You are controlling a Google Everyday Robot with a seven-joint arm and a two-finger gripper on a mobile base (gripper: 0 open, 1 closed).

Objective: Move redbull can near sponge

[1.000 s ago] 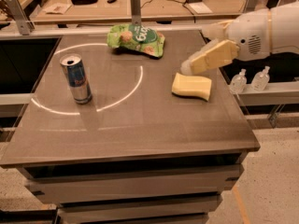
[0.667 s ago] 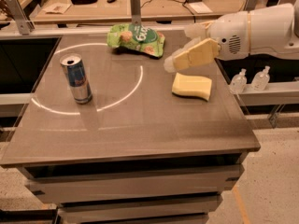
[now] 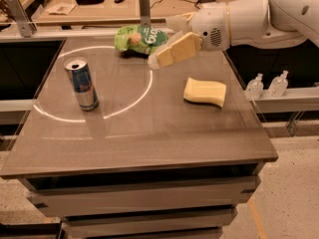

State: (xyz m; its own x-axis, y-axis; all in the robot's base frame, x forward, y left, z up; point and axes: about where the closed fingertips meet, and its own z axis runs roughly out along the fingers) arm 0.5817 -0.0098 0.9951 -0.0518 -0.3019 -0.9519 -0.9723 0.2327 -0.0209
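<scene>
Locate the end effector (image 3: 163, 41) above the rear centre of the worktop (image 3: 149, 138), at the tip of the white arm (image 3: 239, 21) that reaches in from the right. Observe that its two fingers stand apart: the padded yellow finger (image 3: 177, 50) lies lower and nearer to you, the paler one sits above it. The end effector holds nothing and touches no object.

Find the redbull can (image 3: 81, 83) upright on the left part of the worktop, its opened top facing up. It stands inside the pale ring line (image 3: 144, 91) marked on the surface, well apart from the end effector.

Find the sponge (image 3: 204, 92) lying flat on the right part of the worktop, below and to the right of the end effector, well apart from the redbull can.

Note the green snack bag (image 3: 139, 38) at the rear edge, just behind the end effector. Two small clear bottles (image 3: 254, 86) stand on a ledge to the right of the worktop.
</scene>
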